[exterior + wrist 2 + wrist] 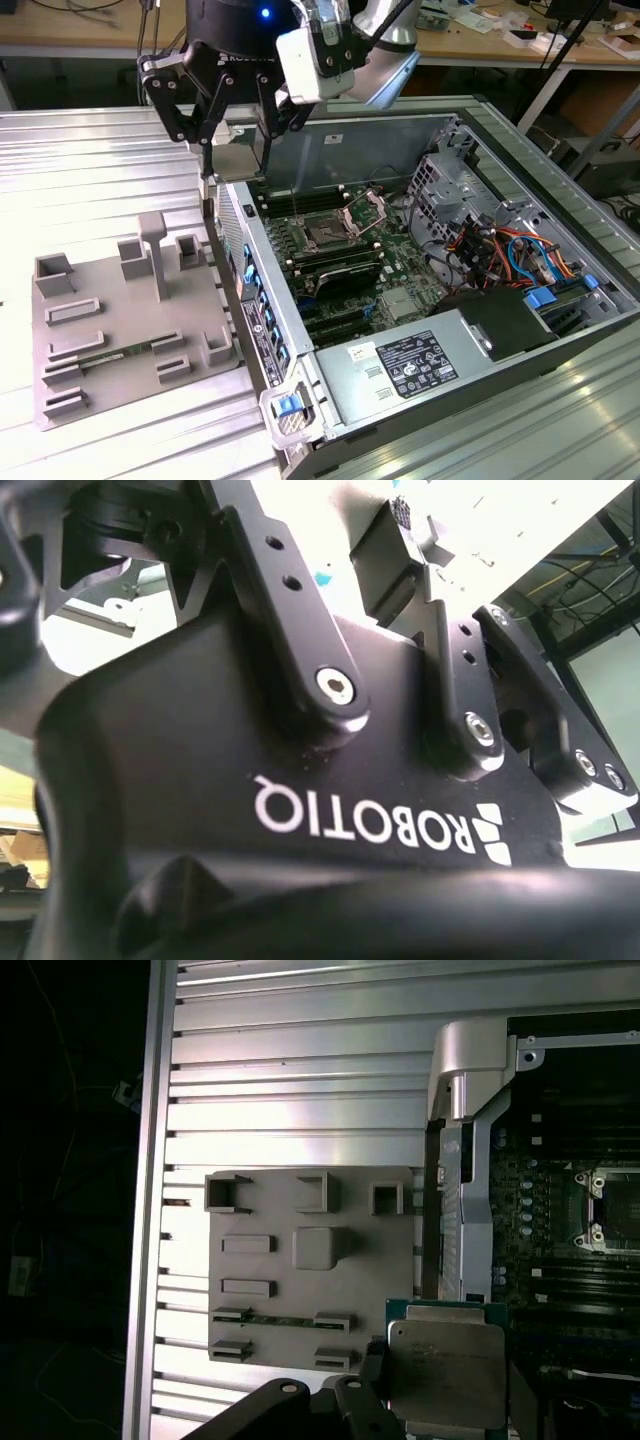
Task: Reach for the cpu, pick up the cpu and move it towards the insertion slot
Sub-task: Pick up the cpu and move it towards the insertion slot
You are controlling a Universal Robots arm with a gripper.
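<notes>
The cpu (240, 163), a flat square chip with a silvery top, hangs in the air with my gripper (237, 148) shut on it. It sits above the far end of the computer case's left wall, between the grey tray and the motherboard. In the first wrist view the cpu (445, 1365) shows its metal lid and thin green rim, with a black finger (372, 1380) pressed on one edge. The insertion slot (326, 236) is a dark square socket with its shiny bracket (364, 211) swung up, to the exterior view's right of the chip and lower. The first wrist view also shows the insertion slot (618, 1205).
A grey plastic tray (130, 320) with raised blocks and recesses lies on the ribbed metal table (80, 170), and a green memory stick (105, 357) lies in it. The open computer case (520, 130) holds memory slots (335, 270), cables (500, 250) and a power supply (415, 365). The gripper's black housing (300, 770) is seen close up.
</notes>
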